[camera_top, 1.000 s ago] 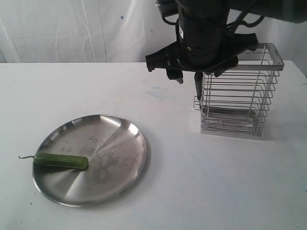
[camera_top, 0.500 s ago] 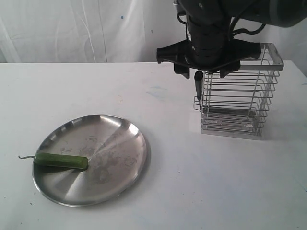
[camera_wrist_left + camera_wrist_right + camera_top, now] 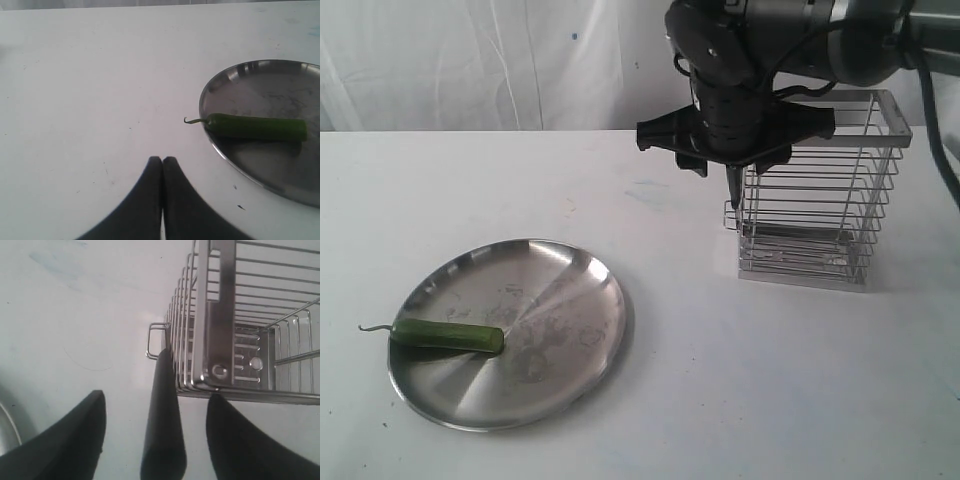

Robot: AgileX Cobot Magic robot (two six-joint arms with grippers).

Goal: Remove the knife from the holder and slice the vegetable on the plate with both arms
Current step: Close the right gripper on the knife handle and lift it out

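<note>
The knife (image 3: pixel 733 187) stands upright in the side loop of the wire holder (image 3: pixel 820 200), its black handle (image 3: pixel 162 415) pointing up. My right gripper (image 3: pixel 728 163) hangs over it, open, one finger on each side of the handle with a gap on both sides (image 3: pixel 157 397). The holder's (image 3: pixel 235 315) rim lies close beside one finger. The green vegetable (image 3: pixel 450 335) lies on the left part of the steel plate (image 3: pixel 560 290). My left gripper (image 3: pixel 162 159) is shut and empty over the table, a short way from the vegetable's (image 3: pixel 255 127) curled stem and the plate (image 3: pixel 260 95).
The white table ends at a white cloth backdrop just behind the holder. The right arm's bulky wrist (image 3: pixel 740 60) sits over the holder's near-left corner. The left arm does not show in the exterior view.
The right gripper has turned and come down over the knife handle, hiding more of it, and its fingers stand a little closer together. The plate, vegetable and holder have not moved.
</note>
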